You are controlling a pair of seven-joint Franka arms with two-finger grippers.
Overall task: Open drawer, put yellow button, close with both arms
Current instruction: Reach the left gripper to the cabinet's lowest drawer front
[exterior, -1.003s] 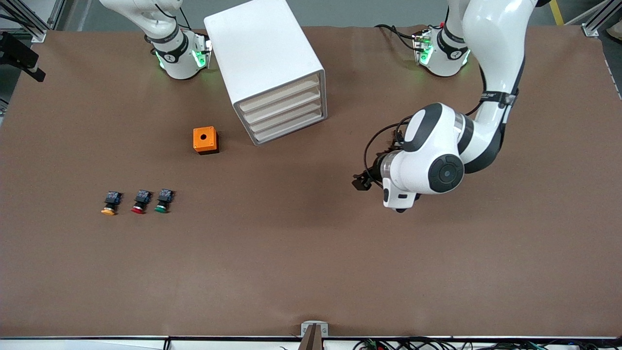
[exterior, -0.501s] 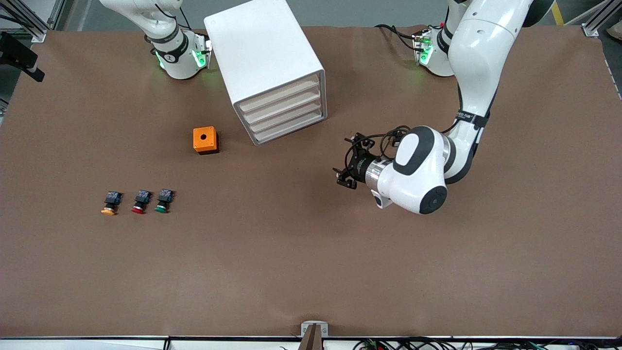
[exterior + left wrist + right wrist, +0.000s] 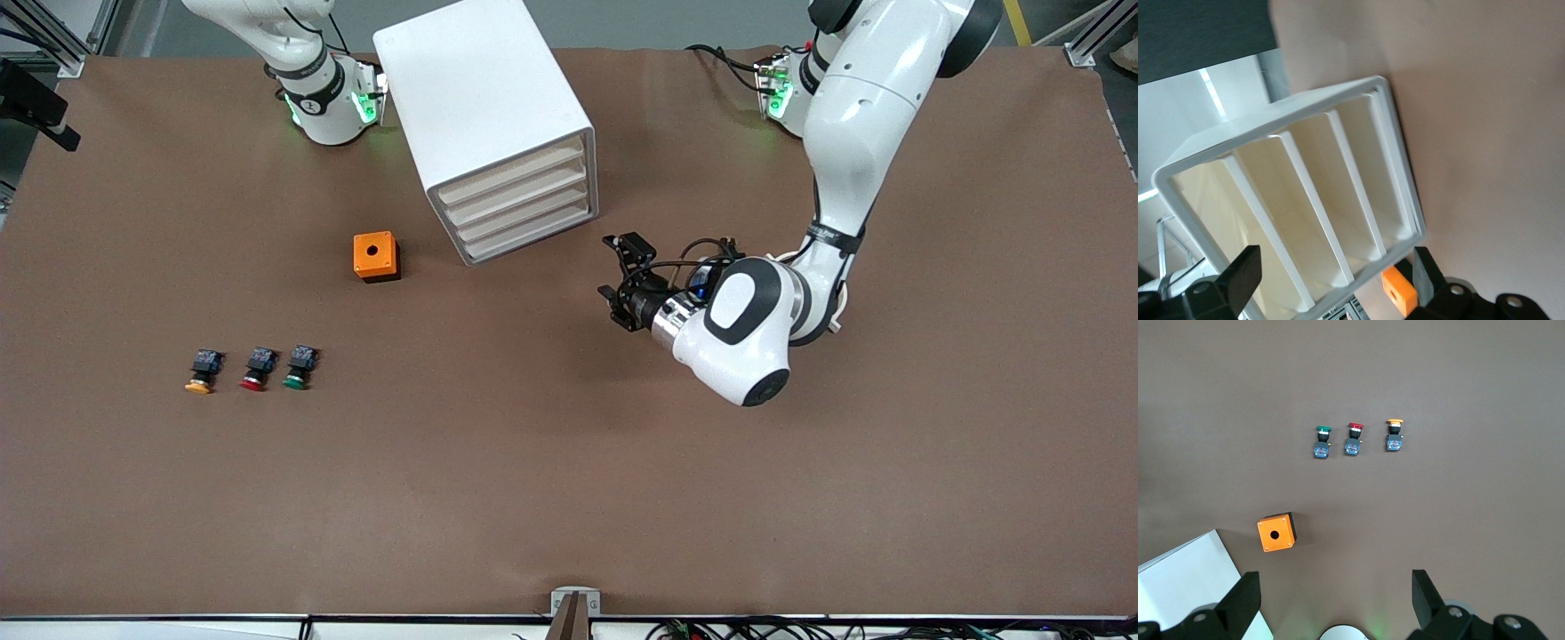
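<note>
The left gripper hangs low over bare table, pointed toward the cabinet's drawer fronts and near them without touching; its fingers are spread wide and hold nothing. In the left wrist view they frame the cabinet face, with only their tips in the picture. The right gripper appears only in part, at the left edge of the front view, where the right arm's base and lower links show at the table's edge, the rest cut off by the frame; this arm waits. Its wrist view shows two fingers set wide apart and empty, high over the table. The drawer, uppermost of four cream fronts, sits flush with the three below it, closed. Whether the fronts carry handles is hard to make out. An orange box with a round hole on top stands beside the cabinet toward the right arm's end, slightly nearer the front camera. The yellow button lies on the table well apart from the cabinet, nearer the front camera and toward the right arm's end, at the end of a row with the red button beside it and the green button next along.
</note>
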